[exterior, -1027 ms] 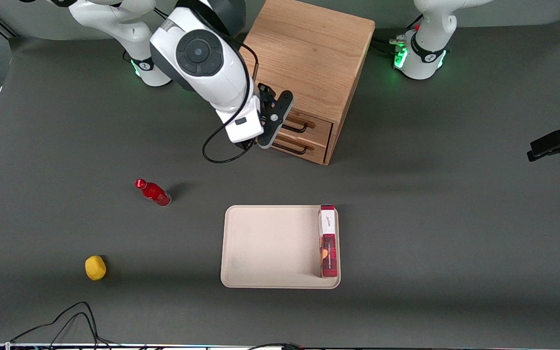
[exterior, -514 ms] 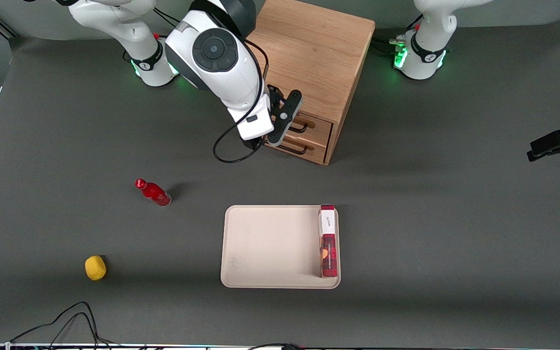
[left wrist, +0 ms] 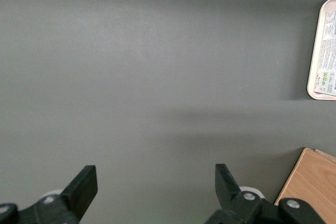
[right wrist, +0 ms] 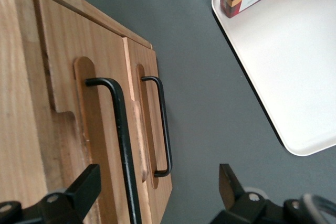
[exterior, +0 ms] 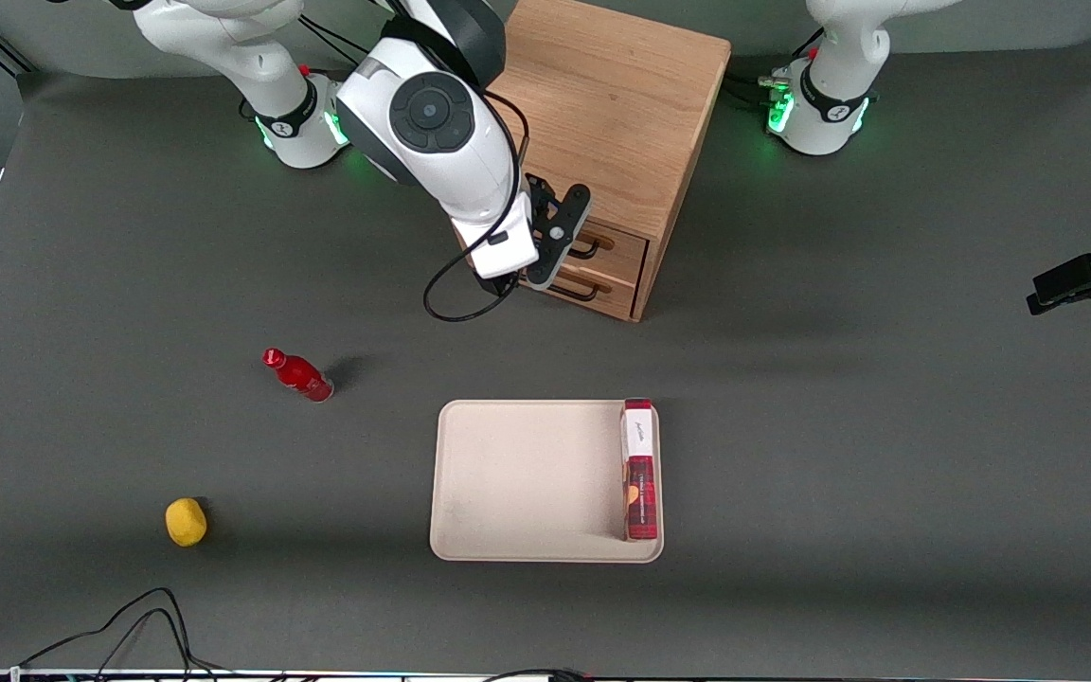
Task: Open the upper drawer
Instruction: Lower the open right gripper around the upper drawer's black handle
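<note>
The upper drawer [exterior: 614, 244] [right wrist: 79, 114] is a light oak front, the higher of two alike fronts in a wooden cabinet [exterior: 602, 104]. It sits closed, flush with the cabinet face. A thin black bar handle [right wrist: 119, 129] runs along it, mounted over a rounded wooden rail [right wrist: 86, 108].

The gripper [exterior: 545, 242] hovers just in front of that handle, fingers spread apart.

Beige tray [exterior: 527, 483] holding red box [exterior: 639, 471]; red bottle [exterior: 299, 374] and yellow lemon [exterior: 186, 522] on the table
</note>
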`<state>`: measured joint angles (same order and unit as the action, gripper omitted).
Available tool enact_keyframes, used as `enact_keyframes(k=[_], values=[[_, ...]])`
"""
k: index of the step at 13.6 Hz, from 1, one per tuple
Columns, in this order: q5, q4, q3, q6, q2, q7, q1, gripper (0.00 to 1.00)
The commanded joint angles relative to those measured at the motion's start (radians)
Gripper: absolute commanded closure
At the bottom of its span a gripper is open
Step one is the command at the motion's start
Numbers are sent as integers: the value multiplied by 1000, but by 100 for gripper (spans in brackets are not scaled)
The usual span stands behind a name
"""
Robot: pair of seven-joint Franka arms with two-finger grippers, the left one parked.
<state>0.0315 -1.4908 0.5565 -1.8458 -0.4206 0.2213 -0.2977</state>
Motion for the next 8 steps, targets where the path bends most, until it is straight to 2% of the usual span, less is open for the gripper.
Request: enact_keyframes(k=[1, 8], values=[[34, -45, -3, -32, 29, -23, -4, 0], [34, -94, -1, -102, 29, -23, -6, 0]])
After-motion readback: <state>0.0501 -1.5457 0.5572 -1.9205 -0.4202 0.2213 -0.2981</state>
